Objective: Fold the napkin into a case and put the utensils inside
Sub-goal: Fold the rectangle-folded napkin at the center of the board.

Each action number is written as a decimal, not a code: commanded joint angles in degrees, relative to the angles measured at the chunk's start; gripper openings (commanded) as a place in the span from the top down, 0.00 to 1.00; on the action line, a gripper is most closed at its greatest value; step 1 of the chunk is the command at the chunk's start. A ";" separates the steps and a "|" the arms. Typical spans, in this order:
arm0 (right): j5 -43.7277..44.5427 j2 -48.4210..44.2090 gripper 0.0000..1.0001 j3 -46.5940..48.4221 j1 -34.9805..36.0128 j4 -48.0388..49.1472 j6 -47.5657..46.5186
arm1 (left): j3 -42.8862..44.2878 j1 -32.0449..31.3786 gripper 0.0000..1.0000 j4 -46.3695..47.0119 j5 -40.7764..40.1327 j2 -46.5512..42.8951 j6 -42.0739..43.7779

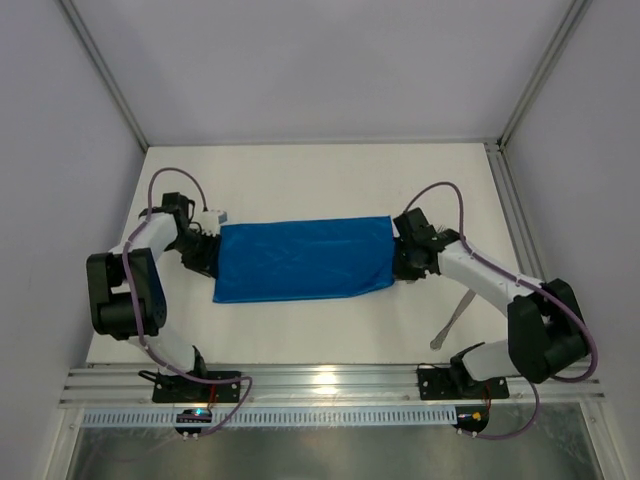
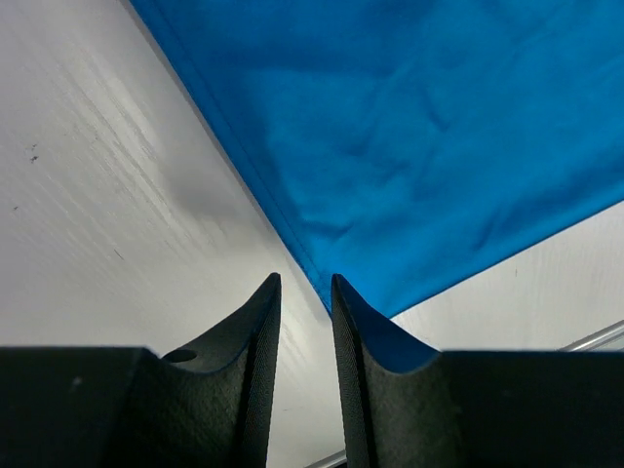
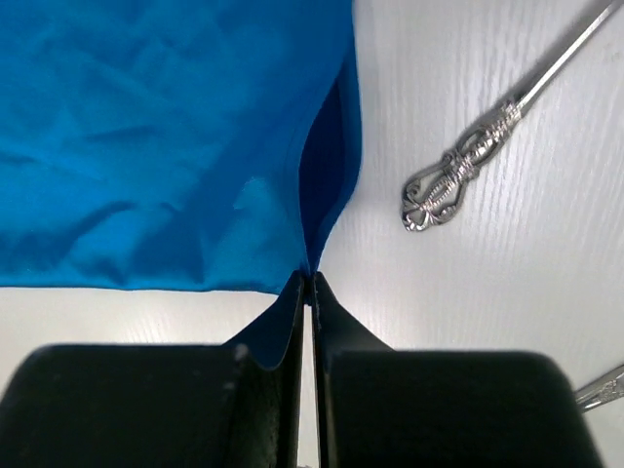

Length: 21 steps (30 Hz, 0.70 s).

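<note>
Right gripper point(image 3: 310, 285) pinches the napkin point(image 3: 146, 127) — left gripper point(image 2: 304, 289) slightly parted beside it.

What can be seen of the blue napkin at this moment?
The bright blue plain cloth napkin lies flat on the white table as a wide rectangle, its long sides running left to right. It is lightly wrinkled and has a stitched hem. At its right end two layers gape, showing a darker inside. The right hand is shut on a corner at that end. The left hand stands slightly open at a corner of the left end; contact there is unclear.
</note>
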 commanded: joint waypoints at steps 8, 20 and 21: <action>9.36 23.43 0.96 29.25 17.43 -8.92 -6.13 | -0.77 0.31 0.74 2.74 -3.40 3.80 -2.68; 5.50 49.98 0.96 69.85 31.68 -11.92 -12.02 | -3.14 2.77 0.78 2.83 -3.05 4.07 -1.19; 3.93 52.08 0.96 71.28 32.99 -11.31 -12.98 | -3.31 2.95 0.79 2.92 -2.87 4.15 -1.10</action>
